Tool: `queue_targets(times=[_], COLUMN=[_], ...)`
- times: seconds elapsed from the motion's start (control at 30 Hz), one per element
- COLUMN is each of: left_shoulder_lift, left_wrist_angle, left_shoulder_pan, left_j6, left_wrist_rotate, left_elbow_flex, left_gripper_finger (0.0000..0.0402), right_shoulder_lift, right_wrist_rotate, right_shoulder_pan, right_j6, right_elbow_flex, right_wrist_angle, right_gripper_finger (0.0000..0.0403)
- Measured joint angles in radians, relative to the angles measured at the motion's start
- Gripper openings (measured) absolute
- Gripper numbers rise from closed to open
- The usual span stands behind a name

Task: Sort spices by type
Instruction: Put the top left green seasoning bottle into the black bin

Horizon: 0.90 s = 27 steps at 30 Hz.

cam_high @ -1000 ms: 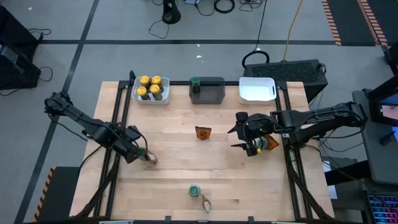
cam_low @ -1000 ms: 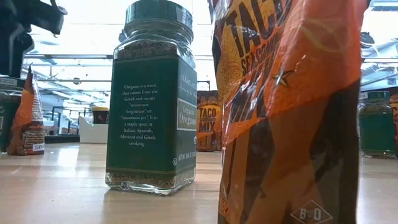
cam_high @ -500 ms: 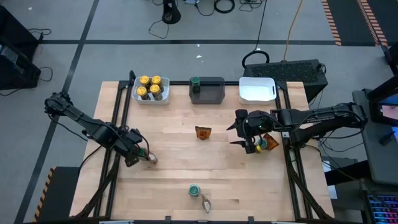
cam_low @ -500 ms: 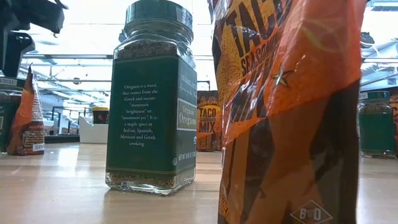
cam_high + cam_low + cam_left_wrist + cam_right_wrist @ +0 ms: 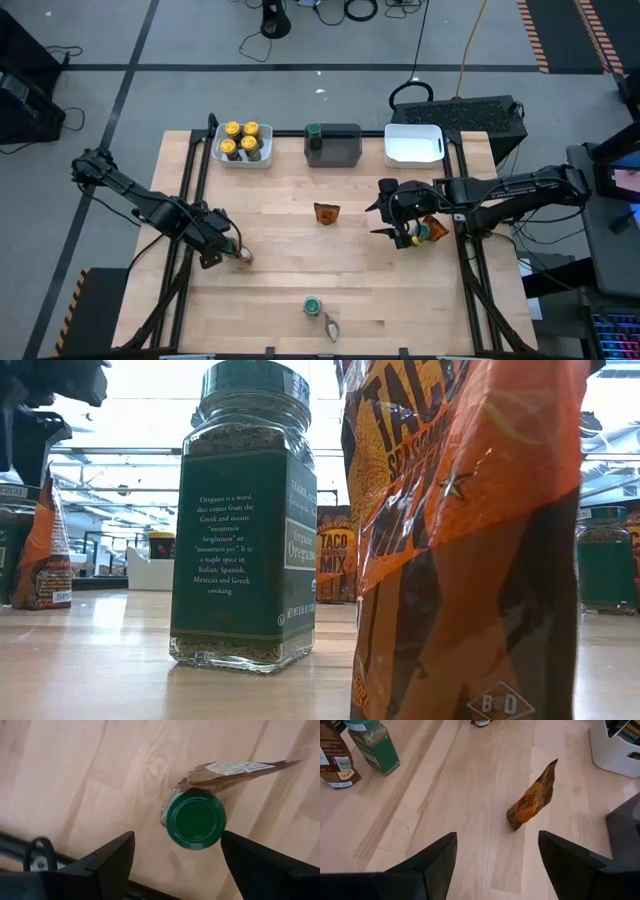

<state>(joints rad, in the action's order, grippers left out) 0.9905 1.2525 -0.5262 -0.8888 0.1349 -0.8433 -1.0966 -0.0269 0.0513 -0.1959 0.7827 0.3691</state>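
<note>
Left jaws (image 5: 175,865) released, poised over green-lidded glass jar (image 5: 195,819) at table's (image 5: 280,260) eight o'clock. Right jaws (image 5: 495,865) released, drawn slightly back at three o'clock, facing orange crinkly packet (image 5: 532,798). Nothing grasped yet.

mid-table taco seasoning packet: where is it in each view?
High: taco packet at table centre.
Low: in the background, just right of the oregano jar.
Left wrist: not in it.
Right wrist: mid-picture.
Shared landmark: the oregano jar, front edge in high.
</note>
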Motion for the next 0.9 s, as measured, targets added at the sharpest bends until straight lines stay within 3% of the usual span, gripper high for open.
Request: queue_targets(times=[0.43, 0.9], left_shoulder_lift=[0.006, 0.125], left_wrist_angle=[-0.096, -0.103], left_shoulder_pan=[0.0, 0.0], left_j6=[0.084, 0.092], left_wrist_rotate=[0.056, 0.044], left_elbow_flex=[0.0, 0.0], left_gripper_finger=[0.0296, 0.0296], right_shoulder_lift=[0.0, 0.0], right_wrist_rotate=[0.0, 0.0], right_shoulder_pan=[0.0, 0.0], right_j6=[0.001, -0.006], right_elbow_flex=[-0.003, -0.003], right_wrist_angle=[-0.007, -0.006], right_gripper_finger=[0.0263, 0.0263])
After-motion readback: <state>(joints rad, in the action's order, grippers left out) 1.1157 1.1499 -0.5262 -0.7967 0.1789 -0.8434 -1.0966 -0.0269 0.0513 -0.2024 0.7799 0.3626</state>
